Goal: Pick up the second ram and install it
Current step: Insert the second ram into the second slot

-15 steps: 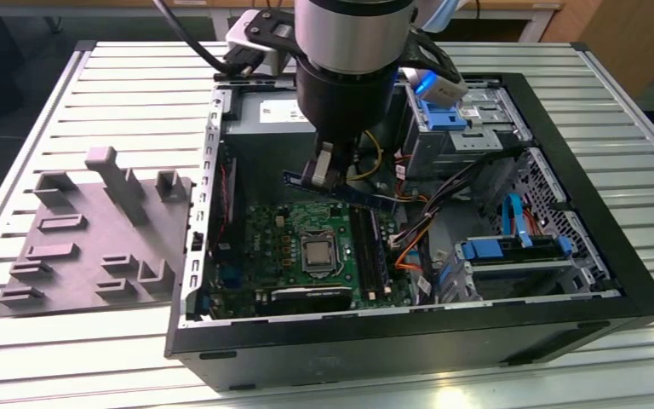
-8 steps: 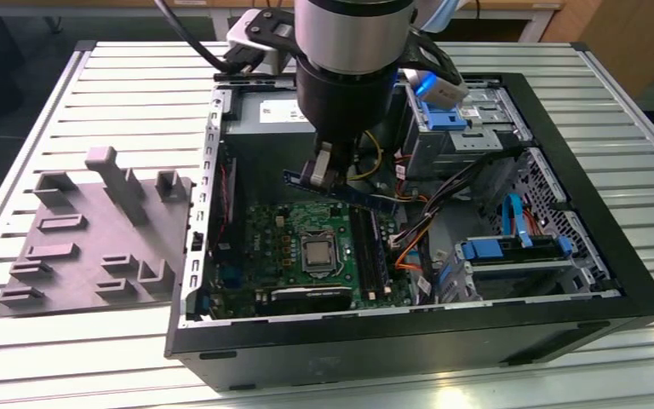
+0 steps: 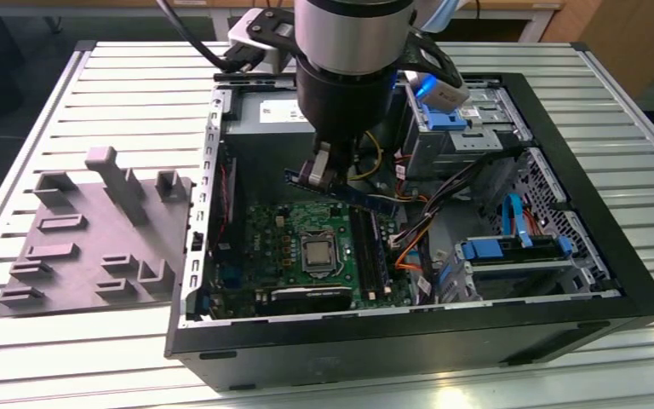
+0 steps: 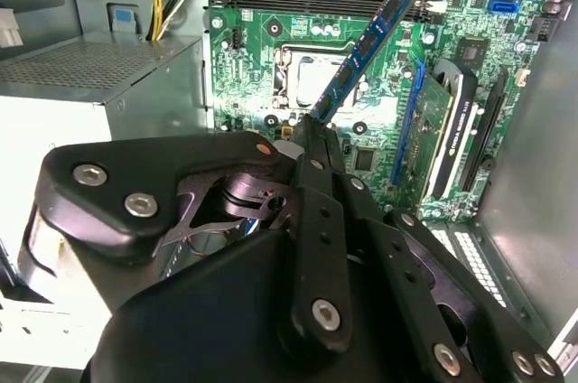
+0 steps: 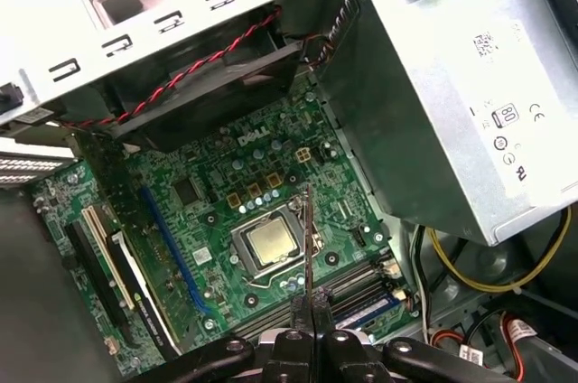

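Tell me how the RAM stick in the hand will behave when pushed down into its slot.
Probably stiff: the RAM stick juts straight from the hand without sagging. Likely light, since a pinch near one end holds it. Thin edge-on in the first wrist view, so off-centre pushing may twist it.

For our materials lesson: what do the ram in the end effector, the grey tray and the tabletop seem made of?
Second ram: probably fibreglass circuit board, thin, rigid, blue-faced. Grey tray: likely moulded plastic, matte, uniformly grey. Tabletop: apparently aluminium, pale ribbed slats with sheen.
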Robot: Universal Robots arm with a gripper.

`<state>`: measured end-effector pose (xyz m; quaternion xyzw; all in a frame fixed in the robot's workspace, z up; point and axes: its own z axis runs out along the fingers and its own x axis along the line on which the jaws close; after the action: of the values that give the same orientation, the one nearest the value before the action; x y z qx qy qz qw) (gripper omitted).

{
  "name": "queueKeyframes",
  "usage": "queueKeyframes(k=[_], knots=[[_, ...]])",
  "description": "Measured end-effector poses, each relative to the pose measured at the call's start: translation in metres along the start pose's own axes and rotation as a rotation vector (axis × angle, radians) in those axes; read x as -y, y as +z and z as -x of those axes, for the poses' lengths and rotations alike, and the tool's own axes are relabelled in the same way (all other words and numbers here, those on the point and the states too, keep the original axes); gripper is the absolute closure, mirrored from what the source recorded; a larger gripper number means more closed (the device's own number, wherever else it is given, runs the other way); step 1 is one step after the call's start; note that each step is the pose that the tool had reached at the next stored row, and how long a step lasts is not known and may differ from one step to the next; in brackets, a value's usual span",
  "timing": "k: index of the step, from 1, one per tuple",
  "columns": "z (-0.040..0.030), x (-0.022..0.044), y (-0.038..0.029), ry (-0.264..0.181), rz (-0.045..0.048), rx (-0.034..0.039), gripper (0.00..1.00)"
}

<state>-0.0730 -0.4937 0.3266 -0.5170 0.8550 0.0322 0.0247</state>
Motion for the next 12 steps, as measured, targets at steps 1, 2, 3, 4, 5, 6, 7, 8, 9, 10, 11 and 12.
queueKeyframes(k=[1,2,3,4,5,6,7,8,9,10,11,12], knots=[[0.0000,0.0000,0.0001,0.005,-0.0004,0.0001,0.89],[0.0000,0.0000,0.0001,0.010,-0.0008,0.0002,0.89],[0.0000,0.0000,0.0001,0.015,-0.0012,0.0004,0.89],[0.0000,0.0000,0.0002,0.020,-0.0015,0.0005,0.89],[0.0000,0.0000,0.0002,0.024,-0.0018,0.0007,0.89],[0.0000,0.0000,0.0003,0.029,-0.0022,0.0009,0.89],[0.0000,0.0000,0.0003,0.035,-0.0026,0.0010,0.89],[0.0000,0.0000,0.0004,0.041,-0.0031,0.0013,0.89],[0.0000,0.0000,0.0005,0.051,-0.0039,0.0016,0.89],[-0.0001,0.0000,0.0006,0.062,-0.0047,0.0018,0.89],[-0.0001,0.0000,0.0006,0.074,-0.0056,0.0021,0.89],[-0.0001,0.0000,0.0007,0.084,-0.0064,0.0024,0.89]])
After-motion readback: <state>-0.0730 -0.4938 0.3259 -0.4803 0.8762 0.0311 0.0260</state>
